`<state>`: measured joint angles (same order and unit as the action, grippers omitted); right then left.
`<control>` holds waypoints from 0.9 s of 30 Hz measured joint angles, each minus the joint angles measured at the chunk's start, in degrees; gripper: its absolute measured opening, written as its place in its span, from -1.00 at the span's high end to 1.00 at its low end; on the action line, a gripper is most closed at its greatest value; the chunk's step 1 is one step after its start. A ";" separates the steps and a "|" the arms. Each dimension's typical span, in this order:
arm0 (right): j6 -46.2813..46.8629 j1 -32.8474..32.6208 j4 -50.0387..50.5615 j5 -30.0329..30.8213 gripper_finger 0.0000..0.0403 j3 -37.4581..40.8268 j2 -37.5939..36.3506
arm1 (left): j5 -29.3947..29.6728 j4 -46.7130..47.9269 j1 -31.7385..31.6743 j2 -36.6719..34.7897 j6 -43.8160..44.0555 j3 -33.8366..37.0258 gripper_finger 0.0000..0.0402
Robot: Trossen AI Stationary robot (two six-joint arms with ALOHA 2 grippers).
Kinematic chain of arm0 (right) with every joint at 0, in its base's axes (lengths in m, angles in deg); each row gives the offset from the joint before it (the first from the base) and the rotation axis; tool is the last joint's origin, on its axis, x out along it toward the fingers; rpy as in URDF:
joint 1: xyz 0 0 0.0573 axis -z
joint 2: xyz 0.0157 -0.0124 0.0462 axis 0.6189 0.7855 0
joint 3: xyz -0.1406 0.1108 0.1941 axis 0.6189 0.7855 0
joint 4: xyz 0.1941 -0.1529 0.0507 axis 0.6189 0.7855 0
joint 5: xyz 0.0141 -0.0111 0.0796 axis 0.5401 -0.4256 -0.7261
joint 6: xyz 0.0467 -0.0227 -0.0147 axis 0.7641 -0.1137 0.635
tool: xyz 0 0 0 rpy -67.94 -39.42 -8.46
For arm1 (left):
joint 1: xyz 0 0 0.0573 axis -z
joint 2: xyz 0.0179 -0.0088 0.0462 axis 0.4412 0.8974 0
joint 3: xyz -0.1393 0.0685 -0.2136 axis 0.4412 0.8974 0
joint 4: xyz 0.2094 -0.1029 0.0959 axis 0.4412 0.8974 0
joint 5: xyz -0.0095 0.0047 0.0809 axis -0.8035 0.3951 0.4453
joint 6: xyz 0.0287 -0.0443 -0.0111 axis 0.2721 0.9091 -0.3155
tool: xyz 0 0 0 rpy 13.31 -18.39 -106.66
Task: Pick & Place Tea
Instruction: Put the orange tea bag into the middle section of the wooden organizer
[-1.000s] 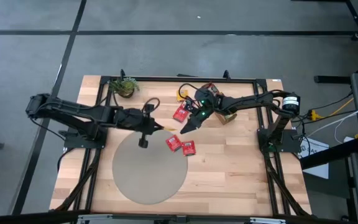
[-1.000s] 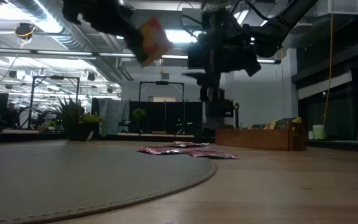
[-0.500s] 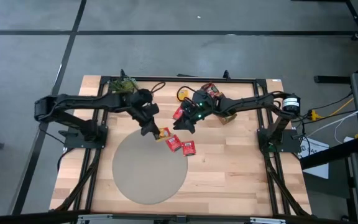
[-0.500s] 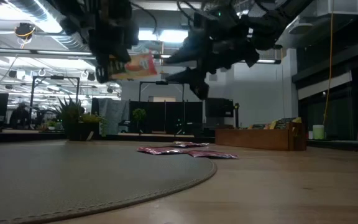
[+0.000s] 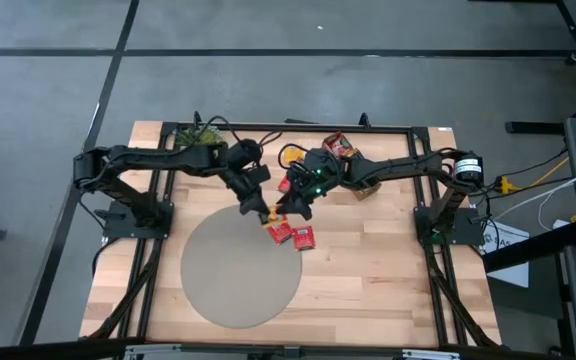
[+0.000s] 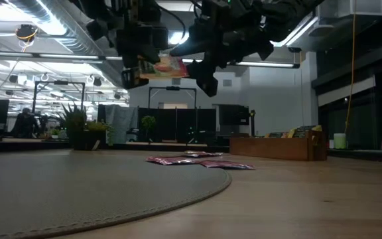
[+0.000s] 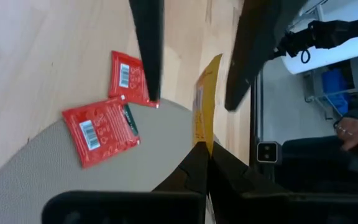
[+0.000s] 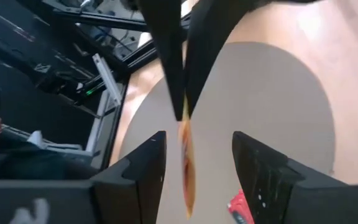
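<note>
Yellow-orange tea sachet (image 6: 166, 66) is held in the air above the table, near the far rim of the round grey mat (image 5: 240, 270), pinched at one edge by the left gripper (image 5: 265, 213). Left wrist view: that gripper's fingers (image 7: 199, 163) are closed tight on the sachet's edge (image 7: 202, 102), sachet seen nearly edge-on. The right gripper (image 5: 290, 207) sits just beside it, fingers spread apart on either side of the sachet; right wrist view shows the sachet (image 8: 186, 163) hanging in the gap between the two dark fingers (image 8: 142, 168), not touching either one as far as can be told. Low view: both grippers meet overhead at the sachet, well above the table surface.

Two red tea sachets (image 5: 292, 234) lie flat below, overlapping the mat's rim and the wooden table (image 5: 388, 270), touching each other. Another red sachet (image 5: 288, 184) lies farther back, partly hidden by the right arm. A wooden divided tray (image 6: 280, 146) stands at the back right with more sachets in it. A small potted plant (image 5: 201, 137) stands at the back left corner.
</note>
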<state>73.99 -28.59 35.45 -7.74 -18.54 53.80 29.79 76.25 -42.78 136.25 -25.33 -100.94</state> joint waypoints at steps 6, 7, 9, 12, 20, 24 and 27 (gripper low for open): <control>0.87 -0.04 -0.18 -3.06 0.36 0.00 0.00 | 1.08 -0.05 -0.02 0.07 -0.02 -0.40 0.99; 0.97 -0.06 -0.18 -3.74 0.46 0.00 0.00 | 1.10 -0.08 -0.02 0.07 0.00 -0.40 0.99; 1.66 -0.10 -0.20 -4.76 0.69 0.00 0.00 | 1.08 -0.22 -0.02 0.07 -0.04 -0.40 0.98; 2.13 -0.10 -0.26 -5.86 0.91 0.00 0.00 | 1.04 -0.59 0.02 0.07 -0.58 -0.40 0.98; 5.42 -0.87 0.85 -5.49 0.91 2.83 -1.65 | 2.40 -0.14 -0.04 -0.01 -4.06 -0.27 0.93; 10.31 -1.00 -7.78 -2.89 0.91 9.55 -5.64 | 5.15 -0.55 -0.02 -0.65 -6.28 -0.14 0.84; 14.97 -0.98 -13.82 2.39 0.91 15.53 -8.92 | 8.26 -2.34 -0.02 -1.51 -7.08 -0.13 0.77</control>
<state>88.96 -29.57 21.63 -5.35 -3.01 44.88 38.05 73.91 -42.81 134.75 -32.41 -101.08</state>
